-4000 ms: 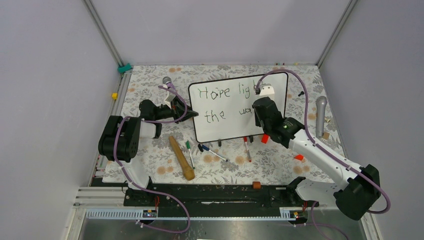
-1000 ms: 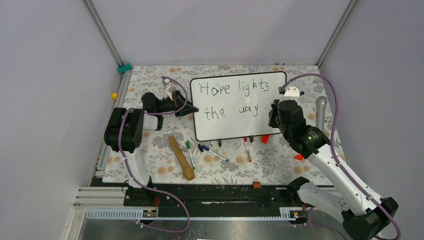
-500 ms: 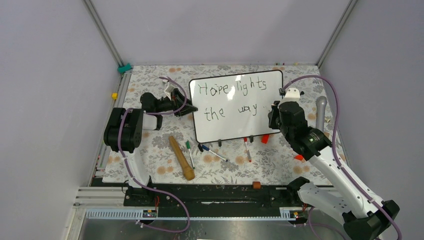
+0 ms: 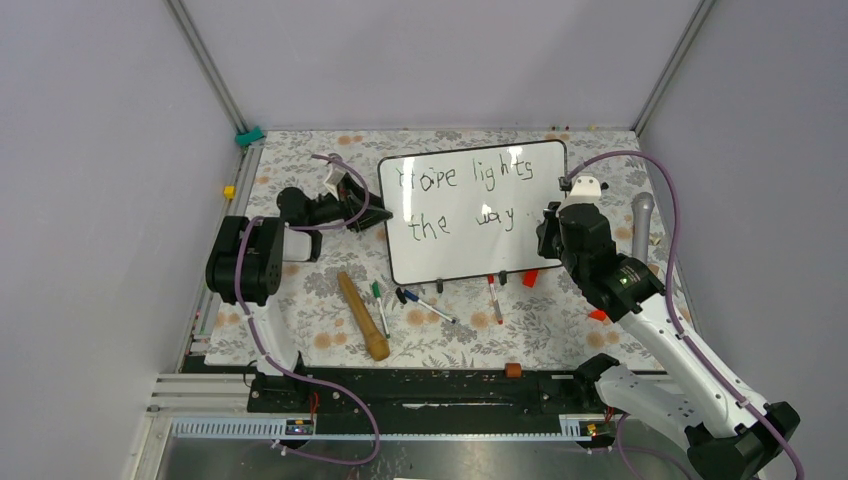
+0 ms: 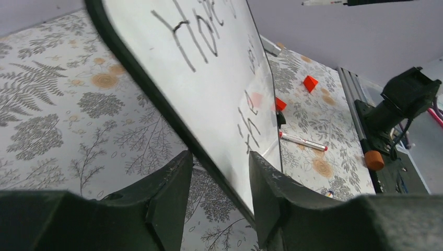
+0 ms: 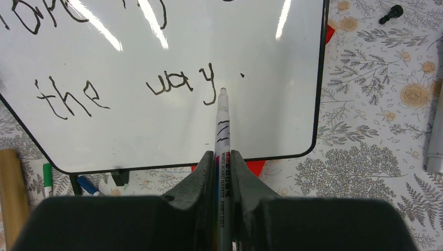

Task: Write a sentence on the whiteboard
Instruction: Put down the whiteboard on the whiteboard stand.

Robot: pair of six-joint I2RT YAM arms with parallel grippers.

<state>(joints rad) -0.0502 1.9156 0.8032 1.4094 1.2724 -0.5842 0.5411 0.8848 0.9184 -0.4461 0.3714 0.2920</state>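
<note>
The whiteboard [image 4: 450, 255] stands tilted on its feet at the middle of the floral mat. The sentence [image 4: 465, 180] reads "Hope lights" over "the way" in dark marker. My left gripper [image 4: 360, 214] is at the board's left edge. In the left wrist view its fingers [image 5: 219, 157] are apart on either side of the black frame of the whiteboard [image 5: 209, 78], with mat showing in the gap. My right gripper [image 6: 223, 154] is shut on a whiteboard marker [image 6: 222, 125]. The marker's tip is just right of the "y" of the sentence [image 6: 180, 83] on the whiteboard [image 6: 156, 130].
A wooden stick [image 4: 362, 315], a green marker [image 4: 380, 305], a blue marker [image 4: 425, 303] and a red marker [image 4: 494, 298] lie in front of the board. Red blocks [image 4: 530, 277] [image 4: 597, 314] and a grey microphone [image 4: 640, 230] lie to the right.
My right arm has drawn back from over the board to its right edge, uncovering "lights" and "way". The board's top edge has shifted slightly back. My left gripper has edged forward.
</note>
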